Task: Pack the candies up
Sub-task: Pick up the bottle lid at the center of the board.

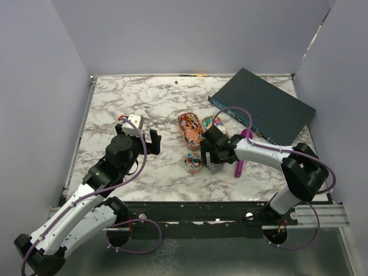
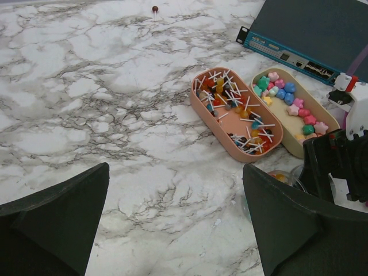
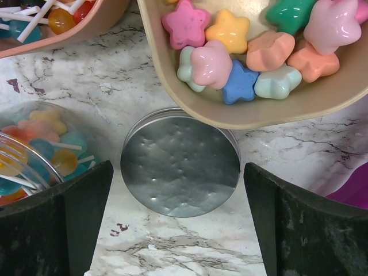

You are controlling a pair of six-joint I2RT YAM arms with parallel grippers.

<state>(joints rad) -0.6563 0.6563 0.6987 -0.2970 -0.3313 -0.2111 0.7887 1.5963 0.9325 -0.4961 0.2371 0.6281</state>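
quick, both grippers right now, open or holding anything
left gripper: jaws open, holding nothing
right gripper: jaws open, holding nothing

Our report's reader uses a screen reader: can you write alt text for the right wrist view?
A round silver lid lies flat on the marble table within the open right gripper. Above it, a beige tray holds pastel candies.

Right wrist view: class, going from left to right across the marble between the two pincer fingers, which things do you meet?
only the round metal lid
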